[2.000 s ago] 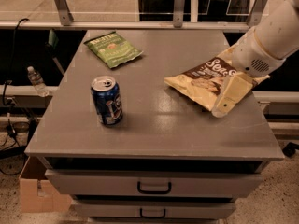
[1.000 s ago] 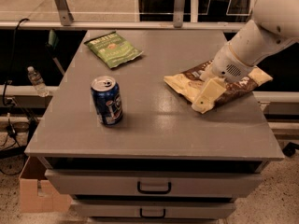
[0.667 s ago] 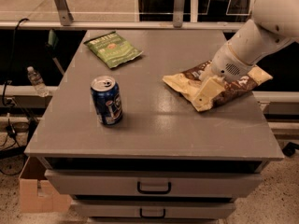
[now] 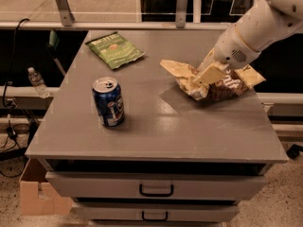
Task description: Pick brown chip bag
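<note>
Brown chip bag (image 4: pixel 221 87), gripped by tool (image 4: pixel 209 74), over grey drawer cabinet (image 4: pixel 156 126) on speckled floor (image 4: pixel 280 208).

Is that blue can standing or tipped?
Upright: blue can stands on its base, top up. The gripper is at the brown chip bag.

My gripper (image 4: pixel 209 74) grasps the crumpled brown bag (image 4: pixel 226 90) at the bench's (image 4: pixel 156 136) right side. A can (image 4: pixel 108 102) stands left, and a green bag (image 4: pixel 115 49) lies behind it.
</note>
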